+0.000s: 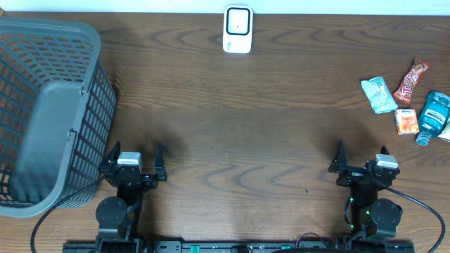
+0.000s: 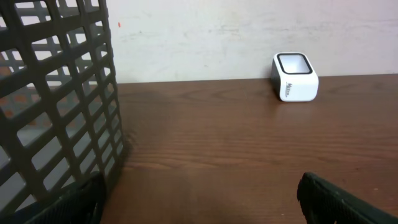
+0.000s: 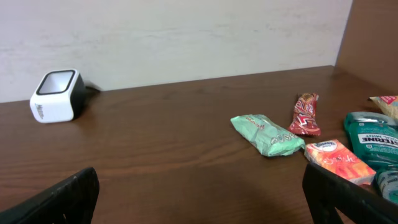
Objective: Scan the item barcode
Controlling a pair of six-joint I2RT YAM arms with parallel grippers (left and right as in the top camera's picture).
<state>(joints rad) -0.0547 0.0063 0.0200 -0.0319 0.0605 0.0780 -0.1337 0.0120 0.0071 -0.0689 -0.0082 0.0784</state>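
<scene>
Overhead, the left gripper (image 1: pixel 136 152) and right gripper (image 1: pixel 361 152) sit at the bottom of the frame, fingers spread wide and touching nothing. The scanner (image 1: pixel 238 29) stands at top centre, while the green pack (image 1: pixel 378 94), candy bar (image 1: pixel 412 80), orange box (image 1: pixel 406 121) and bottle (image 1: pixel 432 117) lie at the right edge, well apart from both. Their barcodes cannot be made out, and the basket (image 1: pixel 42 105) is cut off at the left edge.
</scene>
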